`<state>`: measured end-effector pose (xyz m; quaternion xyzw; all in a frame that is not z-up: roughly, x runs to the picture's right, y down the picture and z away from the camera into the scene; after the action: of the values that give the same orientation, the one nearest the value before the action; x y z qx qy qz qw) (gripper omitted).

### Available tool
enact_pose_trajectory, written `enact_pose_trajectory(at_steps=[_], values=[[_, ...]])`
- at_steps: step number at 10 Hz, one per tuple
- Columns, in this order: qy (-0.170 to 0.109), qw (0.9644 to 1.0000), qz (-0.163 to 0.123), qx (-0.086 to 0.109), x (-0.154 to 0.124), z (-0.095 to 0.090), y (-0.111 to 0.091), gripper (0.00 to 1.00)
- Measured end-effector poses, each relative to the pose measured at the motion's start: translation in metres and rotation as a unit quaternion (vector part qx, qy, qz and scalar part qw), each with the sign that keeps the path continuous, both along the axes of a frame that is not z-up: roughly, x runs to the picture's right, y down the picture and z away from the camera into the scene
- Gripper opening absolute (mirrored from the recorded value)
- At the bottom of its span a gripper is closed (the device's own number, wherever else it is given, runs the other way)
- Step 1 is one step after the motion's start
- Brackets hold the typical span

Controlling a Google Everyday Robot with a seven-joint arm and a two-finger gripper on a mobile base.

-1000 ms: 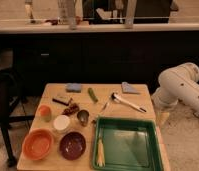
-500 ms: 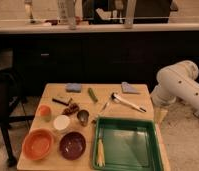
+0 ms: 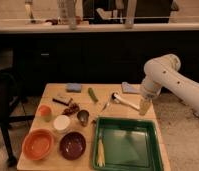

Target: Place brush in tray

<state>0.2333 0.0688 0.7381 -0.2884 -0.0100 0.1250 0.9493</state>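
So far nothing is done: the brush (image 3: 126, 102) lies on the table (image 3: 105, 89) just beyond the tray's (image 3: 127, 120) far rim, not inside it. By my reckoning the pickup, the carry and the drop are all left. The gripper (image 3: 144, 107) hangs point-down past the tray's far right corner, close by the handle's end; whether it is open or closed I cannot tell. The brush is long and slim, with a white handle and a dark rounded head, and it lies slantwise to that rim.

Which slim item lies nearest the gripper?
The white-handled brush: its handle end lies right beside the gripper. The metal utensil lies just left of the brush's dark head; the yellow stick is in the tray.
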Motion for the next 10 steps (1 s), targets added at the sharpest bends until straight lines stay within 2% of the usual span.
enact_pose_trajectory(at_steps=[1,2,3,5,7,10], values=[[-0.002,0.9997,0.023,0.002,-0.001,0.009,-0.002,0.80],[-0.012,0.9981,0.060,0.004,-0.004,0.025,-0.003,0.80],[-0.015,0.9962,0.085,0.007,0.001,0.035,0.000,0.80],[-0.021,0.9902,0.137,0.018,0.004,0.060,0.007,0.80],[-0.015,0.9886,0.149,0.020,0.004,0.071,0.008,0.80],[-0.001,0.9891,0.147,0.017,0.001,0.107,0.014,0.80]])
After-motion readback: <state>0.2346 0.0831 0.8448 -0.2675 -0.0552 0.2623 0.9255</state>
